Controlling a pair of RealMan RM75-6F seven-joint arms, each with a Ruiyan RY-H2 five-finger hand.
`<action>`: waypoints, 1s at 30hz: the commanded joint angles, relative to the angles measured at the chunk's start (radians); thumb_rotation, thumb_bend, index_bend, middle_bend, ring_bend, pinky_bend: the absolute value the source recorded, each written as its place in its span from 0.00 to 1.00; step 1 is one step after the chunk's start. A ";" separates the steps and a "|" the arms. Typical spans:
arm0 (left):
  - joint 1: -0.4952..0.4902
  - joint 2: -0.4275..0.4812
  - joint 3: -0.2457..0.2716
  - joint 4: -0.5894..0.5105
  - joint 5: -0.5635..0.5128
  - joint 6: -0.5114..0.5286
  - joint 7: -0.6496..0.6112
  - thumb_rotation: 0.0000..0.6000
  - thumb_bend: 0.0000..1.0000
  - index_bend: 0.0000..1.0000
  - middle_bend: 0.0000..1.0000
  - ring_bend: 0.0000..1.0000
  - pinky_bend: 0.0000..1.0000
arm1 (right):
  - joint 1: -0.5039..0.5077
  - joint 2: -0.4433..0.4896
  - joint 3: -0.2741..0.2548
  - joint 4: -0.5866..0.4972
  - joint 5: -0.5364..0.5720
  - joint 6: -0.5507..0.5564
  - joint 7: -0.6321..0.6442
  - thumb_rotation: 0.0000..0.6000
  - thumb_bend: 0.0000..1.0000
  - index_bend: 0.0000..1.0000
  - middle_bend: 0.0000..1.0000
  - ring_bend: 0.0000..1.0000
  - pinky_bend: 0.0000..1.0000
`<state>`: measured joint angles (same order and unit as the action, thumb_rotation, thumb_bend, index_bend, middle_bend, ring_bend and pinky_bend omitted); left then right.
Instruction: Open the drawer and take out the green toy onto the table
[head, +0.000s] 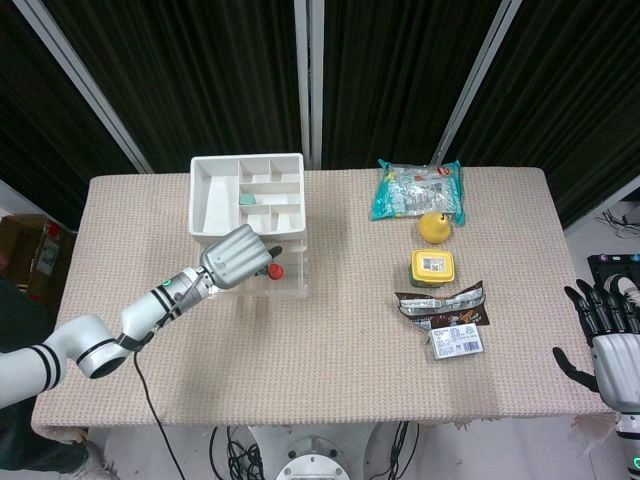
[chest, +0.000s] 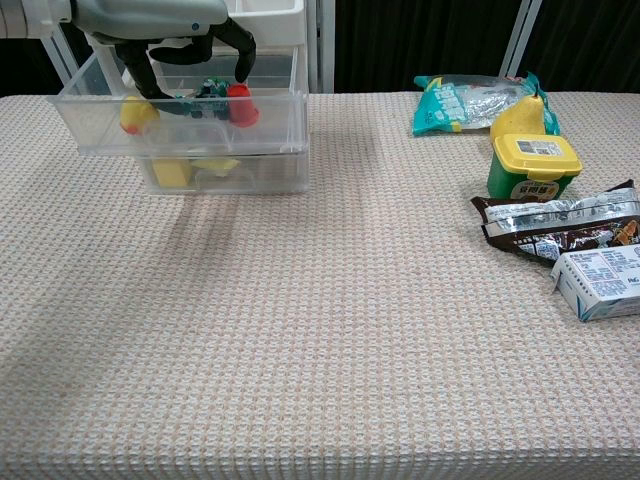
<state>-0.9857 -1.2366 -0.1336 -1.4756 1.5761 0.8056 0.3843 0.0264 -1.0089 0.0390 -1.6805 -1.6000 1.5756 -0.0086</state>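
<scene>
A: Starting nearest the robot and using the clear drawer unit (chest: 225, 165) as the marker, what lies closest?

B: Well off to its right, a white carton (chest: 603, 281) and a brown snack wrapper (chest: 560, 222), then a yellow-lidded green tub (chest: 533, 163). The right hand (head: 612, 340) hangs off the table edge beyond them, fingers apart, holding nothing.

A: And the unit itself?

B: Its top drawer (chest: 100, 120) is pulled out toward the robot. Inside sit a yellow toy (chest: 135, 113) at the left, the green toy (chest: 205, 95) in the middle, and a red toy (chest: 241, 104) just right of it. The lower drawer is closed, with a yellow block (chest: 172, 171) in it.

A: The left hand?

B: The left hand (chest: 170, 30) reaches down into the open drawer, fingers curved and spread over the green toy. I cannot tell whether it grips it.

A: Farther back?

B: A white divided tray (head: 247, 192) sits on top of the unit, with a teal piece (head: 246, 199) in one compartment. Far right of it lie a teal bag (head: 417, 188) and a yellow pear-shaped toy (head: 434, 226).
</scene>
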 joint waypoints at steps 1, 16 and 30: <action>-0.003 -0.006 0.004 0.005 -0.008 -0.004 -0.016 1.00 0.16 0.40 0.86 0.96 1.00 | 0.001 -0.001 0.001 0.001 0.002 -0.002 0.001 1.00 0.21 0.00 0.04 0.00 0.00; -0.007 -0.039 0.028 0.065 -0.005 0.013 -0.137 1.00 0.34 0.47 0.87 0.96 1.00 | 0.003 -0.006 0.005 0.007 0.015 -0.011 0.007 1.00 0.21 0.00 0.04 0.00 0.00; 0.047 0.002 0.040 0.000 0.022 0.133 -0.099 1.00 0.42 0.49 0.87 0.96 1.00 | 0.000 -0.005 0.003 0.012 0.000 0.000 0.017 1.00 0.21 0.00 0.04 0.00 0.00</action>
<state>-0.9513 -1.2456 -0.0951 -1.4599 1.5927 0.9210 0.2759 0.0262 -1.0141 0.0419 -1.6689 -1.5993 1.5750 0.0085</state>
